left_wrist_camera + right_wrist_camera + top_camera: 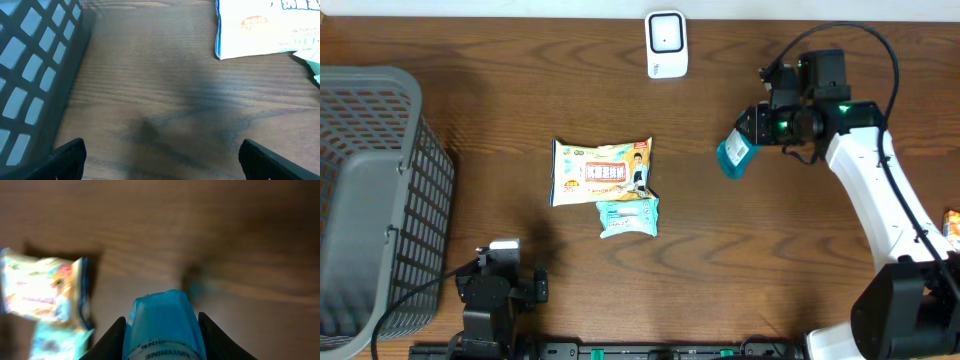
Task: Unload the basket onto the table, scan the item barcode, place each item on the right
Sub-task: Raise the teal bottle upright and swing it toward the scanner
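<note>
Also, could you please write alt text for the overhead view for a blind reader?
The right gripper holds a teal packet over a wooden table, right of a large snack packet and a small pale-blue packet. A white scanner stands at the far edge, a grey basket at left.

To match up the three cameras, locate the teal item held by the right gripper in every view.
Overhead: the teal item is right of centre, clamped in the right gripper.
Left wrist: not in it.
Right wrist: bottom centre, between the two fingers.
Shared landmark: the white snack bag, at top right in the left wrist view and at the left edge in the right wrist view.
</note>
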Available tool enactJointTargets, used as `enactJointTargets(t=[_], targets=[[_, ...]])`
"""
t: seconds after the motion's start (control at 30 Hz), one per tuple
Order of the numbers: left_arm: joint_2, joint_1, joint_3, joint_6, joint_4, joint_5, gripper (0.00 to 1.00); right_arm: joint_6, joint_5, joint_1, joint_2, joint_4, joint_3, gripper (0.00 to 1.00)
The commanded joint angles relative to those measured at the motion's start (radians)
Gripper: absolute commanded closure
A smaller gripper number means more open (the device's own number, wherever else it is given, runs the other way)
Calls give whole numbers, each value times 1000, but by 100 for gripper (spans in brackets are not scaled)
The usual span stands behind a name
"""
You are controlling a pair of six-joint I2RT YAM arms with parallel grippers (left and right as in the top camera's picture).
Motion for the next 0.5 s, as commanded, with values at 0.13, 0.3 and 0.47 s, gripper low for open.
enactJointTargets(t=[0.13,0.3,0.47], targets=[[-5,3,-4,6,-12,-6,2,7,256,61,-20,73,37,99],[-5,3,-4,6,-12,-6,2,-27,328,99,-20,106,37,97],[-5,3,-4,6,-12,-6,2,-45,413,141,10,72,37,99]])
